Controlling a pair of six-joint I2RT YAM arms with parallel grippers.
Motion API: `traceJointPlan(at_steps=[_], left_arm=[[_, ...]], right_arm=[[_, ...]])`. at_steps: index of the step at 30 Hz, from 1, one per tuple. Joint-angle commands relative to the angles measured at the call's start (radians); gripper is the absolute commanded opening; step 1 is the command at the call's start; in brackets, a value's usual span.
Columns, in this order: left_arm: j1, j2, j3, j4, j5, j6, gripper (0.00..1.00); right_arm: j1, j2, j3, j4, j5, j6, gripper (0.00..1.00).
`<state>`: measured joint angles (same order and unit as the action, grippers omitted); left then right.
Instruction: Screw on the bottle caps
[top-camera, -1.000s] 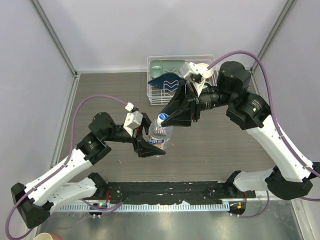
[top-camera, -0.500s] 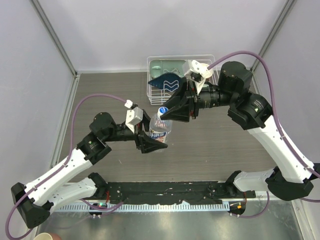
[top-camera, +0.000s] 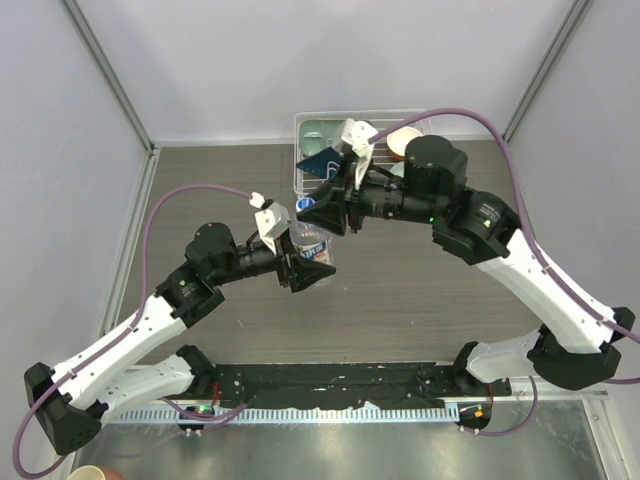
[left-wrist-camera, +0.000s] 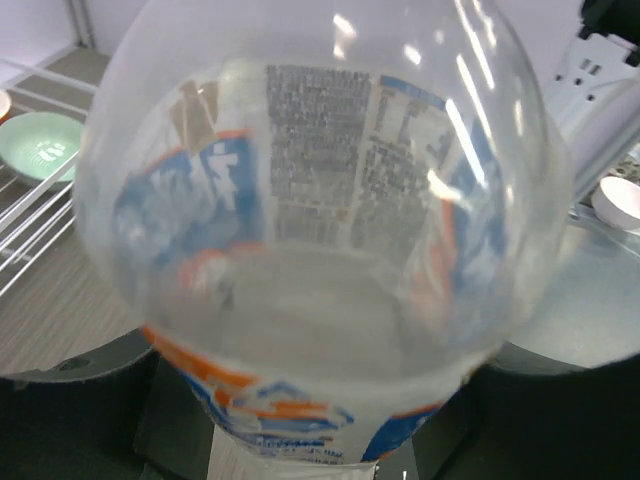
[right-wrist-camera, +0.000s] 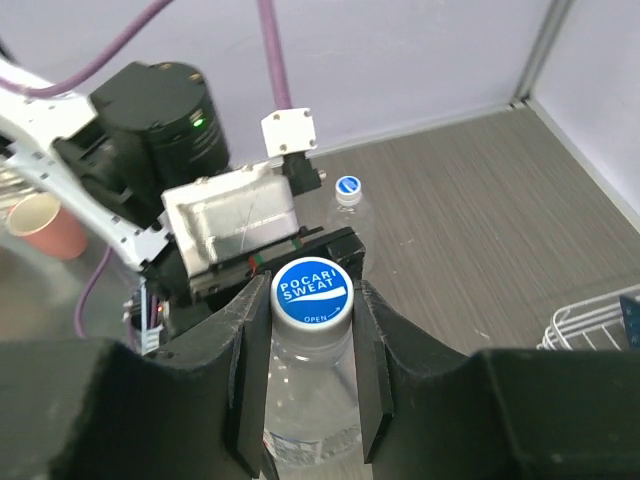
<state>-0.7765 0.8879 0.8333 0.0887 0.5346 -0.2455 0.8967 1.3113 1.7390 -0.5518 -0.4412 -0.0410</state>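
Blue "POCARI SWEAT" cap (right-wrist-camera: 311, 292) tight in right end effector (right-wrist-camera: 310, 312), bottle (left-wrist-camera: 320, 250) in left end effector (top-camera: 305, 271)

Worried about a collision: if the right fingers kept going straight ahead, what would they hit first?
Probably the left gripper, just behind the bottle cap they pinch; depth is unclear.

Table (top-camera: 430, 290): dark grey wood-grain top. Far edge, centre: white wire rack (top-camera: 305, 196) sits on it, with a green bowl (top-camera: 318, 131) inside. One small clear bottle (right-wrist-camera: 348, 205), capped, stands upright on the bare top, well apart from the rack. Near edge: black rail (top-camera: 340, 380).
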Motion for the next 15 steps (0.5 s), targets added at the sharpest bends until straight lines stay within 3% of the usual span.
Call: traceJointPlan(at_steps=[1,5,9,15], left_arm=[[0.013,-0.010,0.069,0.160,-0.146,0.018,0.00],[0.013,-0.018,0.052,0.161,-0.185,0.081,0.00],[0.011,-0.030,0.032,0.160,-0.234,0.143,0.00],[0.013,-0.043,0.010,0.163,-0.306,0.201,0.00]], right_arm=[[0.074,0.109,-0.015,-0.189,0.267,0.084,0.01],[0.114,0.140,0.013,-0.204,0.438,0.157,0.01],[0.179,0.175,0.053,-0.261,0.733,0.187,0.01],[0.240,0.183,0.085,-0.313,1.031,0.302,0.01]])
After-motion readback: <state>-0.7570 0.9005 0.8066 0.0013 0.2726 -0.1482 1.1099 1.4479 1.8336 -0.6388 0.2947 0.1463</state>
